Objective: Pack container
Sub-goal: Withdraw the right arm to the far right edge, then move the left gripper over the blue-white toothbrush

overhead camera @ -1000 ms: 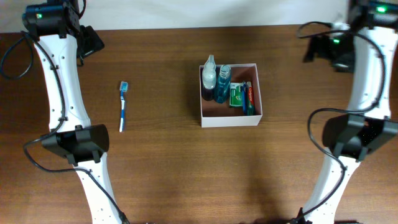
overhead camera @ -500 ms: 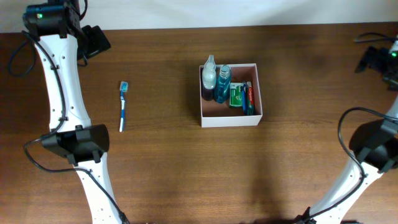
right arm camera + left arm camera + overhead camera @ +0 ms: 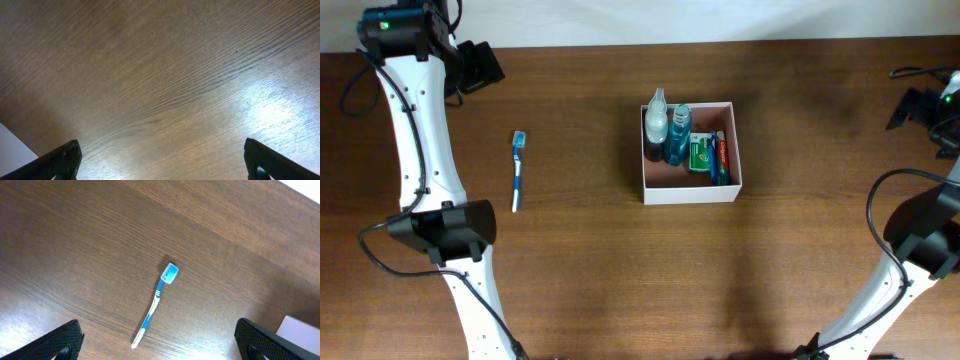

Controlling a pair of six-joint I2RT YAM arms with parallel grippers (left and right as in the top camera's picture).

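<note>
- Dark wooden bench (image 3: 580,270): blue-and-white plastic toothbrush (image 3: 517,172) lies well left of the square white-walled container (image 3: 690,196) at mid-bench, long axis near-to-far.
- Nearer it: left fingers (image 3: 62,339), spread and empty; right fingers (image 3: 60,159) gape too.
- You'd likely reach with the left arm.

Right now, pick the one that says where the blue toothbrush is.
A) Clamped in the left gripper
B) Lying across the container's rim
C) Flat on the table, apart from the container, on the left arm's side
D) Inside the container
C: the overhead view shows the blue toothbrush lying flat on the bare wooden table, well clear of the container and on the left arm's side of it.
</note>
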